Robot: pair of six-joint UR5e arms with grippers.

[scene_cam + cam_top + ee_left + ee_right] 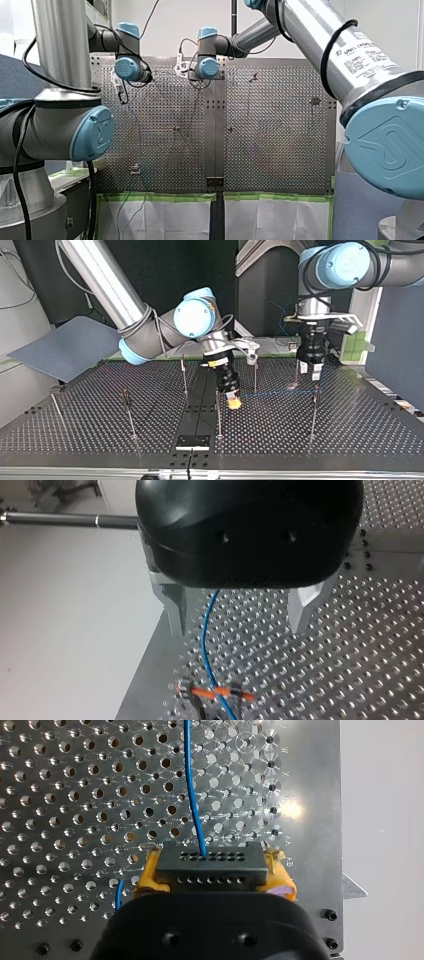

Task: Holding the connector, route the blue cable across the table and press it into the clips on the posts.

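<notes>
Clamping the connector (210,867) are right jaws; left jaws gape beside the table (360,660) edge.

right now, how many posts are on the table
7, top view. Nearer row, left to right: post, post, post, post. Further back: post, post, post beside my left gripper.

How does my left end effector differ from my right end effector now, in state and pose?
My right end effector is shut on the black connector; my left end effector is open, the blue cable passing free between its fingers. The right has yellow pads, the left bare metal fingers. In the top view the right leans, the left hangs upright. Both are low over the perforated table.
</notes>
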